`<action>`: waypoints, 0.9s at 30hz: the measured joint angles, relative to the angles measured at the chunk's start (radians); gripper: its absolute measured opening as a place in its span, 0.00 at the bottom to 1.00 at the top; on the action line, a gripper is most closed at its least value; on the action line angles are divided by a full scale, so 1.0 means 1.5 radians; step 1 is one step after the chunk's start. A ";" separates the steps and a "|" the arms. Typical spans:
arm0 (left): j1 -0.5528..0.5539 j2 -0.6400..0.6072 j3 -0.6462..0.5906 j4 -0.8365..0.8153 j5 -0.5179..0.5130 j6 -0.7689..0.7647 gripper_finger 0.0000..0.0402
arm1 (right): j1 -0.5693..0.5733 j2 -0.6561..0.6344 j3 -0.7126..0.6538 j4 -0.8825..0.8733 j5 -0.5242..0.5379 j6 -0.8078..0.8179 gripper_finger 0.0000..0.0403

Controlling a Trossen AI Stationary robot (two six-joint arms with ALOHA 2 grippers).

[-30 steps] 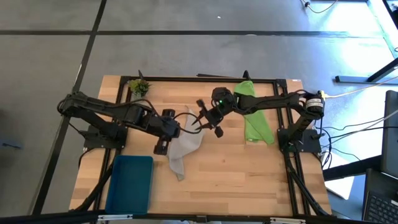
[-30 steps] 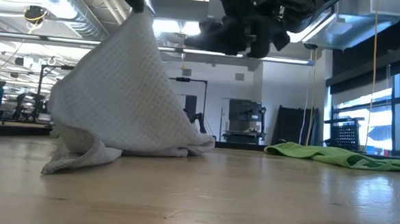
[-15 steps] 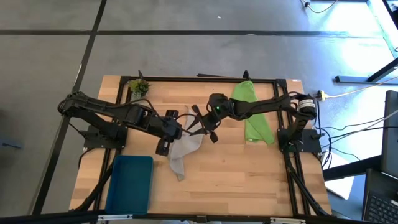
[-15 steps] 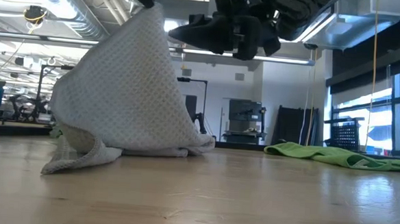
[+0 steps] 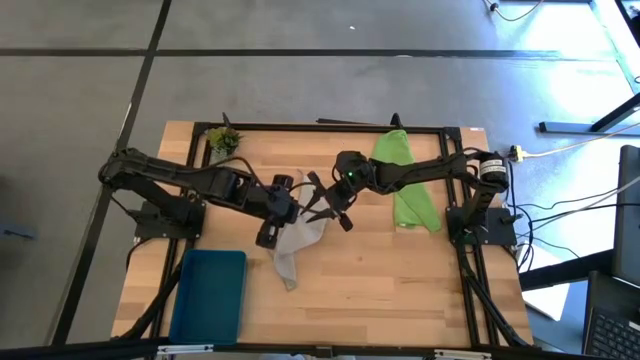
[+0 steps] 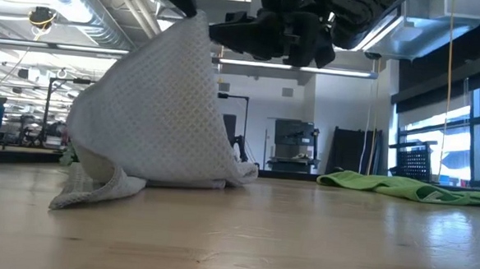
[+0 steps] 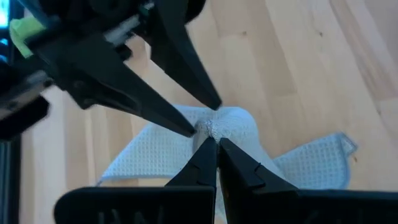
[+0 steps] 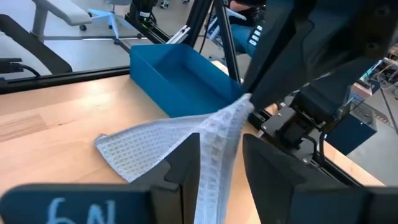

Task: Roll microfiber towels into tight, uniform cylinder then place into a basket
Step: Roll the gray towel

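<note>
The light grey towel stands like a tent in the middle of the table, its top bunched into a peak. My left gripper is shut on that peak. My right gripper is open, with one finger on each side of the cloth just below the peak. The lime green towel lies flat at the far right and also shows in the low view. The teal basket sits at the near left. My left gripper pinches the grey towel's bunched peak between its two fingertips, coming from the table's left. The cloth hangs below the fingers and spreads out. Its lower folds rest on the table. My right gripper straddles the hanging cloth; I cannot tell whether its fingers touch it.
A small green plant sprig stands at the far left corner. A black frame runs along the table's far edge. Bare wood lies near the front edge.
My right gripper has moved toward the table's left and closed in on the towel's peak, staying open. My left gripper has carried the peak a little toward the table's right. The towel's lower folds have stayed on the table.
</note>
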 joint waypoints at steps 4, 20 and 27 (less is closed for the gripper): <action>0.007 0.000 0.000 0.011 -0.001 0.019 0.00 | 0.000 0.000 0.000 0.000 -0.018 -0.001 0.30; 0.017 -0.001 0.000 0.009 -0.068 0.039 0.00 | 0.006 0.000 0.000 -0.036 -0.021 -0.033 0.30; 0.017 -0.001 0.001 0.046 -0.072 0.068 0.00 | 0.008 0.000 0.000 -0.052 -0.017 -0.034 0.30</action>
